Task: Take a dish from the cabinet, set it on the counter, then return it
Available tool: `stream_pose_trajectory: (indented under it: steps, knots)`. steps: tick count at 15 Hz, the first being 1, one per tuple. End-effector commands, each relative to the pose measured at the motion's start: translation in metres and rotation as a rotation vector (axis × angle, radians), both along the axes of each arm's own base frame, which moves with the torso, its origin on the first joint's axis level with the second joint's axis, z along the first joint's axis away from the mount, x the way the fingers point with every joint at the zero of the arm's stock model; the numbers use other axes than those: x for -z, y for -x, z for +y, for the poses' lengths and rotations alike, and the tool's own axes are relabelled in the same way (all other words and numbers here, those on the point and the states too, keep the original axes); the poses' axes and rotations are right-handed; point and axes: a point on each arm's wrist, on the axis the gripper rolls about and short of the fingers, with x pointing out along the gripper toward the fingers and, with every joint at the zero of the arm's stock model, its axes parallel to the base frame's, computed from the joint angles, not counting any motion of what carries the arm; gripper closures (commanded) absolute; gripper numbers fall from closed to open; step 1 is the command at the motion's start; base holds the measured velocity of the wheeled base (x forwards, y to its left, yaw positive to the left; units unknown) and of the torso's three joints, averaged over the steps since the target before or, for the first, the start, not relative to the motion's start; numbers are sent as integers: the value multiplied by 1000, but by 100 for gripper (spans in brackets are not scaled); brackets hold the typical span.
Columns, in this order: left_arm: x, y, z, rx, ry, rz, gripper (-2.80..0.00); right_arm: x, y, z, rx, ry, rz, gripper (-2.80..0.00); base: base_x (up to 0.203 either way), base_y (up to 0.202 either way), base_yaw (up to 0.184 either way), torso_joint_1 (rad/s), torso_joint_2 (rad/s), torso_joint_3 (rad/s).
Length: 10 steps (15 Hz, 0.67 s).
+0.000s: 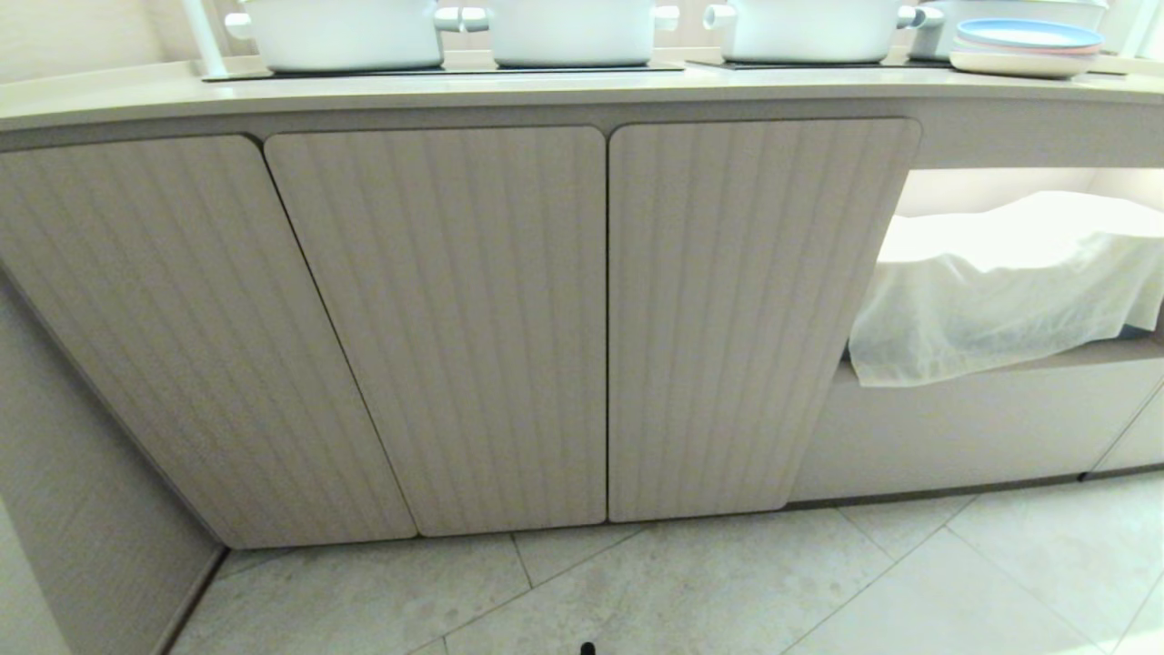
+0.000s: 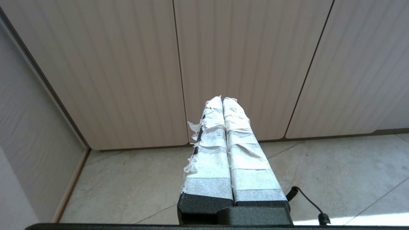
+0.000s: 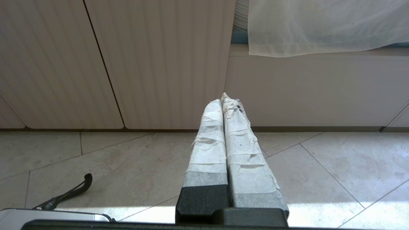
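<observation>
Three beige fluted doors point(image 1: 455, 327) stand shut under the cream counter point(image 1: 582, 91); I cannot tell which of them is the cabinet. The dish is hidden. Neither arm shows in the head view. In the left wrist view my left gripper point(image 2: 222, 99) is shut with nothing in it, its taped fingers point(image 2: 211, 150) pressed together, pointing at the foot of the doors point(image 2: 236, 64) above the floor. My right gripper point(image 3: 222, 99) is likewise shut and holds nothing, aimed at the base of the unit beside the rightmost door point(image 3: 166, 64).
White pots point(image 1: 346, 32) sit on the black cooktop, and stacked plates point(image 1: 1028, 41) at the counter's far right. A white cloth point(image 1: 1000, 282) drapes from an open niche right of the doors. A wall point(image 1: 55, 509) closes the left side. The floor point(image 1: 727, 591) is tiled.
</observation>
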Motion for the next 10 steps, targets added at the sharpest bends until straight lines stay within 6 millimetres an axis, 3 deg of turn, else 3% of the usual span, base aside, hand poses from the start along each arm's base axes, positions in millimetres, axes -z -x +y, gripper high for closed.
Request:
stream_pose_trajectory:
  steps: [1,10]
  knots:
    - [0,0,0,0,0,-1,0,0,0,0,-1,1,2,0,0,0,0,0,0,0]
    - [0,0,0,0,0,1,0,0,0,0,-1,1,2,0,0,0,0,0,0,0]
